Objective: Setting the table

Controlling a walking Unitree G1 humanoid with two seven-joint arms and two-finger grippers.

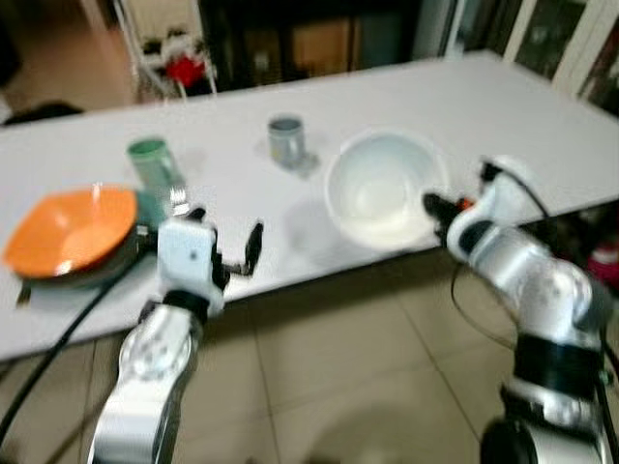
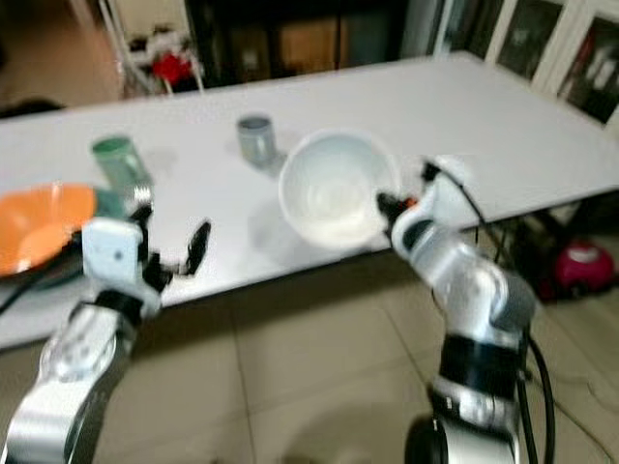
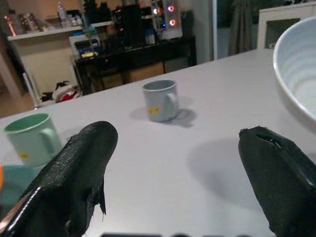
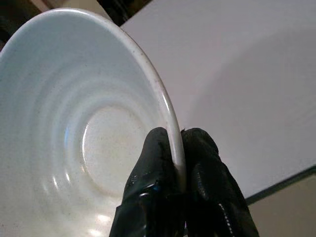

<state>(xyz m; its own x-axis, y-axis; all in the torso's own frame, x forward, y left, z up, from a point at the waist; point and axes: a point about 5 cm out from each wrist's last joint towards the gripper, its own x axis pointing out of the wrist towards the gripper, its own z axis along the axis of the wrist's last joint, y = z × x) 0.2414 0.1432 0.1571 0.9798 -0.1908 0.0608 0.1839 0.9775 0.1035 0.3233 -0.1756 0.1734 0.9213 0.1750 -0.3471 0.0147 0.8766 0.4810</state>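
Both eye views blurred; white bowl [image 3: 301,64] cut by the frame edge in the left wrist view; orange bowl [image 2: 39,227], left of the green mug [image 2: 121,159], cropped likewise; yellow label on the grey mug [image 3: 160,100] illegible.

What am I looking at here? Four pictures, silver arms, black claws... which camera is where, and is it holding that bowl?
It is a humanoid robot at a white table. Two pictures come from its head, looking down; the other two come from cameras on its wrists. The right gripper has its jaws shut on the rim of a white bowl. The left gripper is open over the table's edge, holding nothing. On the table are an orange bowl, a green mug and a grey mug.
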